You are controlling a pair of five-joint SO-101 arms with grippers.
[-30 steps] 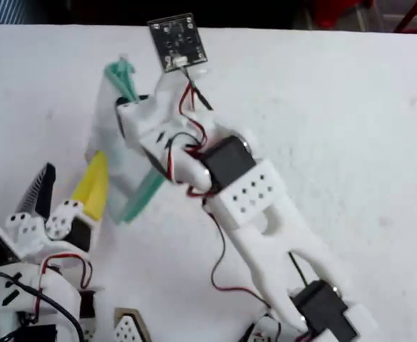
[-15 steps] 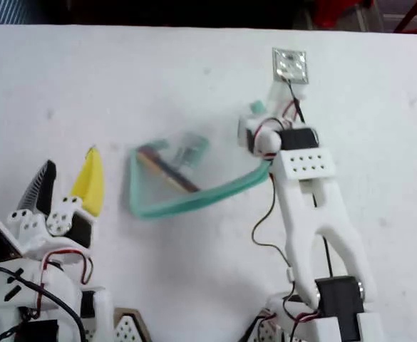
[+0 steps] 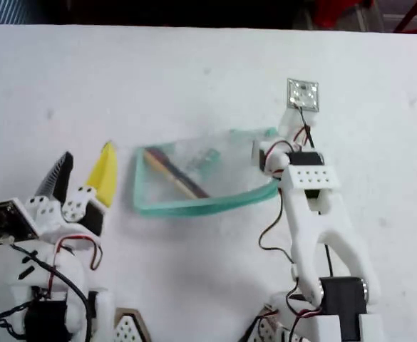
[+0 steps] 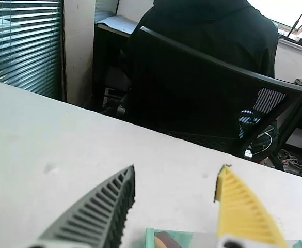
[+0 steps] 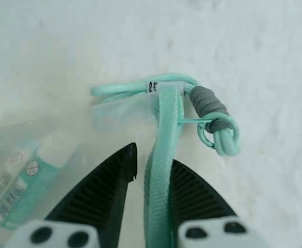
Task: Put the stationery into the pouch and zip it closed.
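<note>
Your right gripper (image 5: 153, 157) pinches the teal edge of the pouch (image 3: 194, 178) at its right end, mid-table, stationery (image 3: 178, 174) inside. Your left gripper (image 3: 87, 152) gapes just beside its left end; bare table (image 3: 351, 71) stretches to the far edge.

You have one pouch (image 3: 194, 206) with three stationery pieces visible inside, two pencils (image 3: 174, 176) and a tube (image 5: 20, 182), plus two grippers, the left gripper (image 3: 87, 152) and the right gripper (image 5: 153, 155), on one table (image 3: 379, 107).
</note>
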